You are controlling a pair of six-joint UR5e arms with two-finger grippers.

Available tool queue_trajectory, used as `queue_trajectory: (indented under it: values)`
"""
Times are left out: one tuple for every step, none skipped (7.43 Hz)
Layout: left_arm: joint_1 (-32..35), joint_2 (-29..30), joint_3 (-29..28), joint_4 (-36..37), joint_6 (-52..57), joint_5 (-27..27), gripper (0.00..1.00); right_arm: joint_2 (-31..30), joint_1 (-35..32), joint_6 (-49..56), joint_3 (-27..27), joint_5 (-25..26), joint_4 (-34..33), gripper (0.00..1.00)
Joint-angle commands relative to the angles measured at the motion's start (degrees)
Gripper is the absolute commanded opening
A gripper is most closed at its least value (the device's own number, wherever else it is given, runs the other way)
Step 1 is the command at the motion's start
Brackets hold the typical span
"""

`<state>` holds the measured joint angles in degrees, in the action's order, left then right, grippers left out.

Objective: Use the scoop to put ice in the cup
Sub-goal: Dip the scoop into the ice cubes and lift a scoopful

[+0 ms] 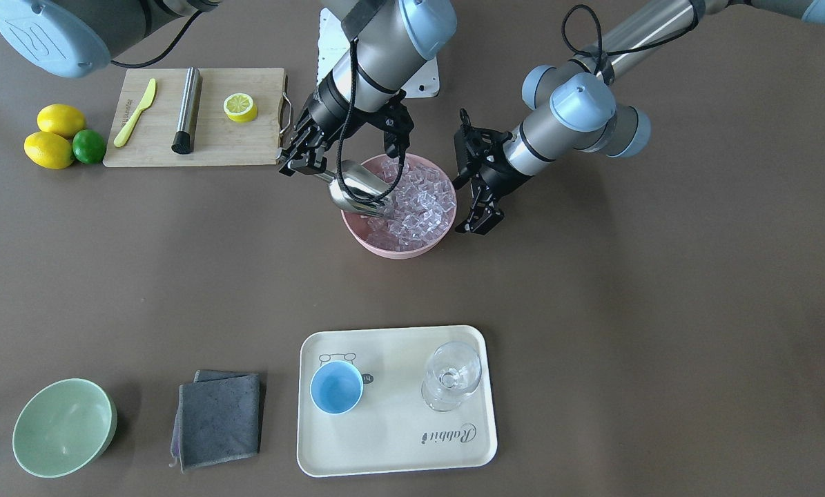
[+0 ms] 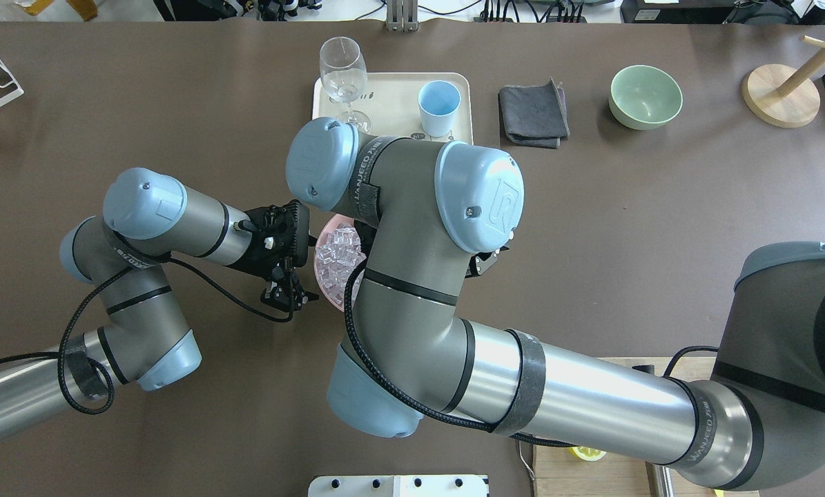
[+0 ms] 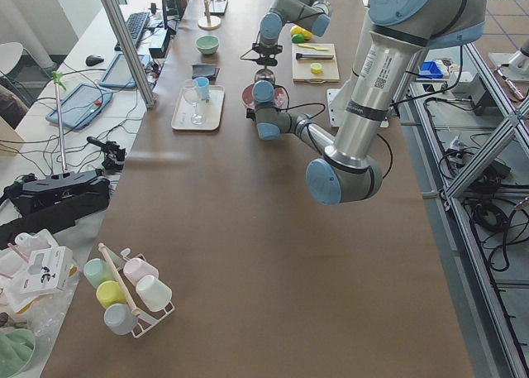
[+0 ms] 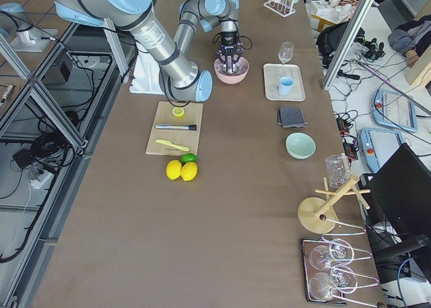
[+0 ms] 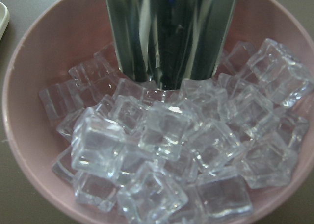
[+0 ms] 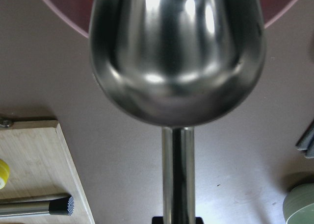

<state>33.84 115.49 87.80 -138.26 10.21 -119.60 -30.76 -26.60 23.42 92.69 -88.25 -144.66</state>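
Observation:
The steel scoop (image 1: 360, 190) lies tilted with its trough in the pink bowl (image 1: 391, 250), among the clear ice cubes (image 1: 422, 200). My right gripper (image 1: 300, 166) is shut on the scoop's rod handle at the bowl's rim. The right wrist view shows the trough's back (image 6: 176, 52) and the handle. My left gripper (image 1: 481, 219) hangs open and empty just beside the bowl's other side. The left wrist view shows the ice (image 5: 167, 136) with the scoop's mouth (image 5: 169, 33) pressed into it. The light-blue cup (image 1: 336, 388) stands empty on the cream tray (image 1: 398, 449), apart from both grippers.
A clear stemmed glass (image 1: 451, 376) shares the tray. A grey cloth (image 1: 219, 417) and a pale green bowl (image 1: 63, 428) sit beside it. A wooden board (image 1: 239, 148) carries a steel cylinder (image 1: 187, 110), a yellow knife (image 1: 136, 112) and a lemon half (image 1: 239, 107). Two lemons (image 1: 53, 138) and a lime (image 1: 89, 146) lie beside it.

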Motion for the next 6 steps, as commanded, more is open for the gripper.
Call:
queue_trajectory:
  values:
    - [0.0, 0.0, 0.0, -0.1, 0.0, 0.0, 0.99, -4.2, 0.1, 0.0, 2.7, -0.1, 5.6, 0.0]
    - [0.0, 0.0, 0.0, -0.1, 0.0, 0.0, 0.99, -6.3, 0.1, 0.0, 4.8, -0.3, 7.2, 0.0]
    - [-0.1, 0.0, 0.0, -0.1, 0.0, 0.0, 0.99, -7.4, 0.1, 0.0, 5.7, -0.5, 9.3, 0.0]
    - [-0.1, 0.0, 0.0, 0.0, 0.0, 0.0, 0.99, -7.6, 0.1, 0.0, 5.5, -0.6, 10.3, 0.0]
    - [-0.1, 0.0, 0.0, 0.0, 0.0, -0.1, 0.99, -7.7, 0.1, -0.1, 5.0, -0.6, 11.8, 0.0]
    - [0.0, -0.1, 0.1, -0.1, 0.0, -0.2, 0.99, -8.1, 0.1, -0.4, 5.0, -0.6, 13.2, 0.0]
